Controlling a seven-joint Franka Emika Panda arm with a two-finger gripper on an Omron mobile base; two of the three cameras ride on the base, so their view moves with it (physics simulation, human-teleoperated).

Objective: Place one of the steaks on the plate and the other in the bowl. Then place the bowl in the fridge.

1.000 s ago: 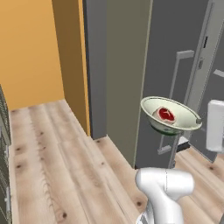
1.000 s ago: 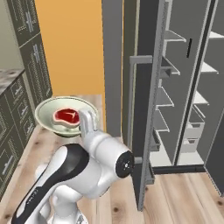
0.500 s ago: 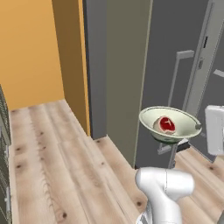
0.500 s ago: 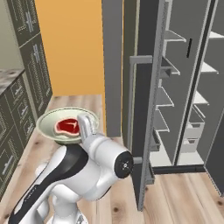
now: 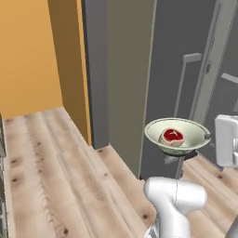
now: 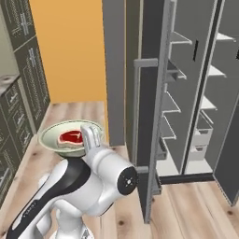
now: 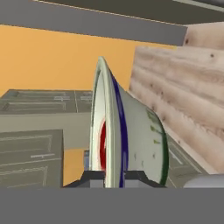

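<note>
The pale bowl [image 5: 176, 135] hangs in the air in front of the fridge [image 5: 186, 69]. One red steak [image 5: 173, 136] lies inside it. My gripper [image 5: 206, 136] is shut on the bowl's right rim. In the right base view the bowl [image 6: 70, 137] with its steak [image 6: 70, 137] sits left of the open fridge [image 6: 186, 93], and the gripper [image 6: 88, 135] pinches the rim. The hand view shows the bowl [image 7: 131, 140] edge-on, its rim clamped by the gripper [image 7: 109, 177], with a sliver of the steak [image 7: 102, 148] showing. The plate is out of view.
The fridge's open grey door [image 6: 151, 121] with a long handle stands edge-on between the bowl and the white shelves [image 6: 170, 105]. Dark cabinets [image 6: 18, 93] line the left side. An orange wall [image 5: 28, 56] is behind, with wooden floor [image 5: 56, 176] below.
The bowl with the steak has come down a little in both base views. The gripper has stayed shut on its rim.
</note>
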